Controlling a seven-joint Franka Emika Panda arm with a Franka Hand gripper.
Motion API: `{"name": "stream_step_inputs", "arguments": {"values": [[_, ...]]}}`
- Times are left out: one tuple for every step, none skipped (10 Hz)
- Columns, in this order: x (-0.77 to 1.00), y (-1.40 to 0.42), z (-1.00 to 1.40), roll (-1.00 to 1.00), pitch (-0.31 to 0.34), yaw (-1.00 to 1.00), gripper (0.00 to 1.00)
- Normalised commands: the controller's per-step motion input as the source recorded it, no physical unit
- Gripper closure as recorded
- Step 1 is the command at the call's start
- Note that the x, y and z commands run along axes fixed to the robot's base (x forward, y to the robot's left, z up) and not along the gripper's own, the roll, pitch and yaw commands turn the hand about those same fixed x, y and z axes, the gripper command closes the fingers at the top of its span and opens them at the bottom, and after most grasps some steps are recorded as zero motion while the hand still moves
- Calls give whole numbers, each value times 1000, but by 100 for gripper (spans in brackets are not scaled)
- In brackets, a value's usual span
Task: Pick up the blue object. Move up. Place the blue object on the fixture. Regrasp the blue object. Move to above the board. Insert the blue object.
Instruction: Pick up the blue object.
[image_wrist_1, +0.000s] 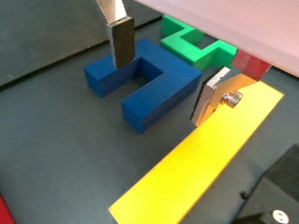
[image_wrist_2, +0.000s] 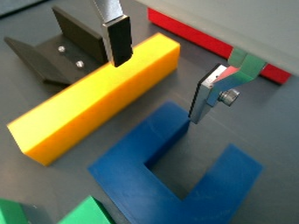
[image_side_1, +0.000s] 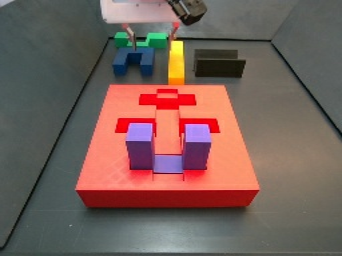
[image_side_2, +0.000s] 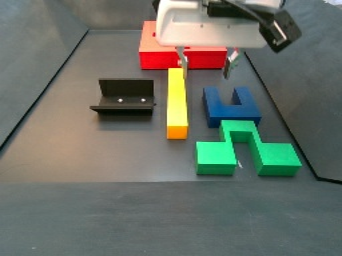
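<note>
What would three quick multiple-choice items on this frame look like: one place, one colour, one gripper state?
1. The long yellow bar lies between the dark blue U-shaped block and:
A) black fixture
B) purple block
C) nothing

2. The block next to the blue one, on the side away from the red board, is:
A) purple
B) green
C) yellow

3. The gripper is:
A) shut on the yellow bar
B) shut, empty
C) open above the blue block

Answers: 1 A, a side view shows that order. 2 B, the green block adjoins it. 3 C, fingers apart, holding nothing.
</note>
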Motion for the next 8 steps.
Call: {"name": "stream_step_inputs", "arguments": {"values": [[-140, 0, -311, 0, -106, 0, 0], [-129, 0, -257, 0, -100, 0, 0], [-143, 0, -291, 0, -103, 0, 0], [-146, 0, -297, 0, -104, 0, 0], [-54, 0, -251, 0, -90, 0, 0], [-6, 0, -226, 0, -83, 0, 0], [0, 0, -197, 0, -66, 0, 0], [0, 0, -189, 0, -60, 0, 0]]}}
